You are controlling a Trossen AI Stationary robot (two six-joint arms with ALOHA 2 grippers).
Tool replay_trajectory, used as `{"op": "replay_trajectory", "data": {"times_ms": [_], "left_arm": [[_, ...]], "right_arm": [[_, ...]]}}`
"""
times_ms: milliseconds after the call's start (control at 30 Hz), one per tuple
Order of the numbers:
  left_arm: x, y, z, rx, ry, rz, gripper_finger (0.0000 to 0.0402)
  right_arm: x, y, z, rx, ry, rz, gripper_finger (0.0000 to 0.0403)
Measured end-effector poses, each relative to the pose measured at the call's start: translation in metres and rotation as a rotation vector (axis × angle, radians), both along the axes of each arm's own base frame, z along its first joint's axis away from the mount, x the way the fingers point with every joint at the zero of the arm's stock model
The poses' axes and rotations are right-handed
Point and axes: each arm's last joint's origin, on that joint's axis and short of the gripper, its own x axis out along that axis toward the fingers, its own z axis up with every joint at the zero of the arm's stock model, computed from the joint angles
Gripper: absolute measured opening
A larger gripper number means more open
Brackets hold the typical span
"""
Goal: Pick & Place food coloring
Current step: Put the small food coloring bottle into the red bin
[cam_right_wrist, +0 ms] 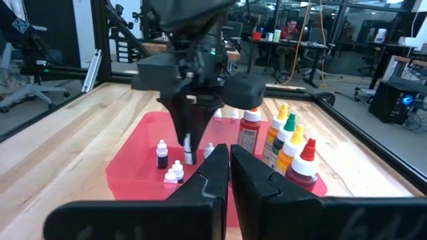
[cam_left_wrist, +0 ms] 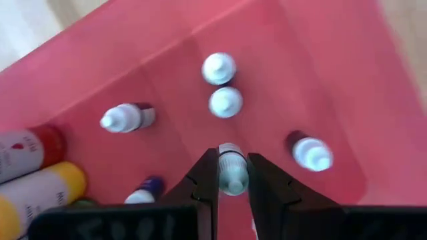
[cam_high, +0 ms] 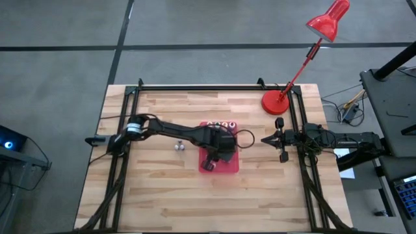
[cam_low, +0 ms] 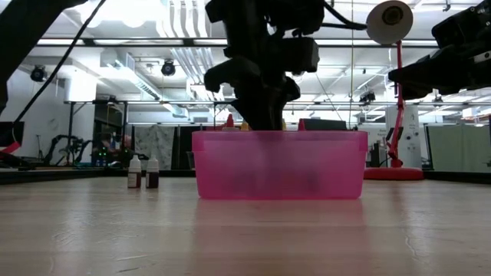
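- The left gripper (cam_left_wrist: 232,179) is positioned inside the red tray (cam_high: 229,164), pointing down toward the tray floor. Its two fingers are closed narrowly on a small food coloring bottle (cam_left_wrist: 231,172) with a pale cap; the bottle is clamped between the fingertips.
- In the right wrist view, the same left gripper (cam_right_wrist: 189,155) reaches into the tray from above, with the held bottle upright between its tips.
- Several small bottles stand loose on the tray floor near the left gripper: two pale-capped bottles (cam_left_wrist: 221,85) close together, one dark bottle (cam_left_wrist: 308,151) to one side, one (cam_left_wrist: 127,118) to the other side, and one blue-bodied bottle (cam_left_wrist: 143,193) beside a finger.
- Larger bottles (cam_right_wrist: 287,148) with red, green, yellow and orange caps stand in a row along one tray wall.
- Two small bottles (cam_low: 143,172) remain outside the tray, upright on the wooden table (cam_high: 162,201), just beside each other and left of the tray in the high view.
- The right gripper (cam_high: 265,139) hovers above the table to the right of the tray, well apart from it. Its fingers are fully closed against each other and hold nothing.
- A red desk lamp (cam_high: 278,102) stands on the far right corner of the table.
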Motion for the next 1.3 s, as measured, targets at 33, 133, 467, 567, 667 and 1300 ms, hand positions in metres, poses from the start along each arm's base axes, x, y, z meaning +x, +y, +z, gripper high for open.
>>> {"op": "replay_trajectory", "data": {"times_ms": [33,133,467,567,667,1300], "left_arm": [[0.0,-0.002,0.0,-0.004,0.0,-0.006,0.0035],[0.0,-0.007,0.0,-0.016,-0.004,-0.02,0.0035],[0.0,-0.011,-0.003,-0.047,-0.001,-0.028,0.0035],[0.001,-0.011,-0.003,-0.049,-0.014,-0.028,0.0035],[0.002,-0.011,-0.009,-0.053,-0.028,-0.029,0.0035],[-0.001,-0.011,-0.022,-0.063,-0.017,-0.012,0.0035]], "right_arm": [[0.0,0.0,0.0,0.0,0.0,0.0,0.0009],[0.0,0.0,0.0,0.0,0.0,-0.001,0.0009],[0.0,0.0,0.0,0.0,0.0,0.0,0.0009],[0.0,0.0,0.0,0.001,0.0,0.0,0.0009],[0.0,0.0,0.0,0.002,0.0,0.0,0.0009],[0.0,0.0,0.0,0.001,0.0,0.0,0.0009]]}}
